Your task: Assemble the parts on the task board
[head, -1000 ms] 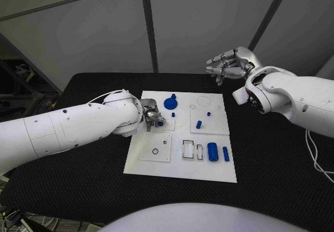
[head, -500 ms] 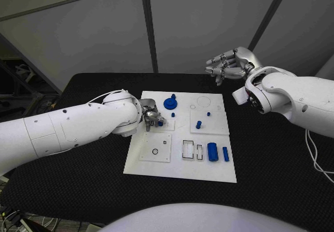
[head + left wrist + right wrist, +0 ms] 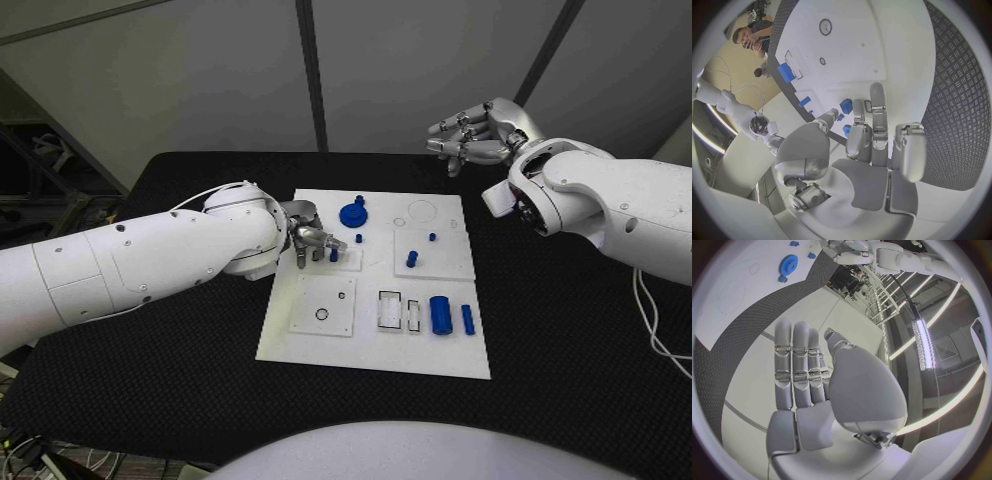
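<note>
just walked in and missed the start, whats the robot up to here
It is assembling small blue parts on the white task board. The left hand is down at the board's left side, its fingers at a small blue peg; whether it grips it is unclear. The right hand is raised beyond the board's far edge, holding nothing. A blue gear and two blue cylinders lie untouched.

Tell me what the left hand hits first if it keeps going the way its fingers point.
Probably the small blue part just beyond the left hand's fingertips, standing on the task board; depth is unclear, so the fingers may already touch it.
</note>
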Available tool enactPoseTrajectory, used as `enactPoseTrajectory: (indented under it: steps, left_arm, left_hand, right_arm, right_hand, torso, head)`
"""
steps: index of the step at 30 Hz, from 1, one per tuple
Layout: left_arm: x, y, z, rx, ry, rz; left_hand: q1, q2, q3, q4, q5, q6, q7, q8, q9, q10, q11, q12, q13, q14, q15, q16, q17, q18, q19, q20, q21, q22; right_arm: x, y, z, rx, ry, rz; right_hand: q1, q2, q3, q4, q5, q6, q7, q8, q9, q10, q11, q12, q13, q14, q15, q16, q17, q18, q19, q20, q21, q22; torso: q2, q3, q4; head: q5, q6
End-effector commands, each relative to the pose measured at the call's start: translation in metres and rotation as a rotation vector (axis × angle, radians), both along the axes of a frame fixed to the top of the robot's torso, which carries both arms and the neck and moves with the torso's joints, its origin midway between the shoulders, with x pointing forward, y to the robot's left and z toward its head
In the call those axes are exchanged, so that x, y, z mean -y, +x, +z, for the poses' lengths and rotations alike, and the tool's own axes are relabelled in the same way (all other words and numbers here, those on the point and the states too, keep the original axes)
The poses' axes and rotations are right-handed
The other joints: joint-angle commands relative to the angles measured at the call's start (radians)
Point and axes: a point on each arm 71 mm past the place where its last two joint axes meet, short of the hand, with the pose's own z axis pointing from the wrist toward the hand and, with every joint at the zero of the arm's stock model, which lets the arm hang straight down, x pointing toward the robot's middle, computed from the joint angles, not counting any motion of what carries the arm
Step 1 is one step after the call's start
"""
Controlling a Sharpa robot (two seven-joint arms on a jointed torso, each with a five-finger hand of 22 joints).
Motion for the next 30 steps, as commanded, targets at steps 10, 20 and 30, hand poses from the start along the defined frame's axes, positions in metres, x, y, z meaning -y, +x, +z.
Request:
enactPoseTrajectory:
  steps: [10,20,30]
  left_arm:
    - [-0.011,0.016,0.036,-0.006,-0.025,0.004]
    - [-0.036,0.053,0.060,-0.041,0.007,0.052]
    - [-0.045,0.076,0.056,-0.055,0.093,0.082]
  left_hand:
    - [0.153,0.038,-0.101,-0.018,0.002,-0.061,0.025,-0.039,-0.024,-0.064,0.020,-0.071,-0.060,0.001,0.008,-0.011,0.005,-0.025,0.036,0.001,-0.055,0.108]
    - [0.254,0.063,-0.120,-0.046,0.002,-0.137,0.067,-0.071,-0.049,-0.284,0.060,-0.274,-0.285,-0.058,0.043,-0.033,0.009,0.019,-0.069,0.039,-0.215,-0.092]
    - [0.222,0.079,-0.287,0.074,-0.051,-0.124,0.042,-0.004,-0.027,-0.172,0.033,-0.139,-0.176,-0.015,0.012,0.101,0.177,-0.009,0.002,0.010,-0.114,0.043]
  right_arm:
    - [0.000,0.001,0.000,0.001,0.001,0.006]
    - [0.000,0.002,-0.001,-0.003,-0.001,0.007]
    - [-0.002,0.002,-0.001,-0.006,0.000,0.011]
  right_hand:
    - [-0.012,0.002,-0.001,0.005,0.005,-0.009,0.003,-0.005,-0.001,-0.010,0.001,-0.002,0.002,-0.010,-0.001,-0.008,0.002,0.010,-0.012,-0.001,-0.011,-0.009]
    - [-0.011,0.003,-0.001,0.006,0.006,-0.010,0.003,-0.005,-0.001,-0.011,0.001,-0.003,0.003,-0.011,-0.001,-0.009,0.002,0.010,-0.013,-0.001,-0.012,-0.009]
    - [-0.011,0.003,-0.001,0.006,0.008,-0.010,0.003,-0.005,-0.001,-0.012,0.001,-0.003,0.003,-0.012,-0.001,-0.010,0.002,0.010,-0.014,0.000,-0.012,-0.008]
  torso:
    - [0.002,0.0002,0.0007]
    - [0.004,0.0006,-0.0017]
    - [0.005,0.0011,-0.0013]
  head:
    - [0.002,0.010]
    - [0.005,0.025]
    - [0.008,0.029]
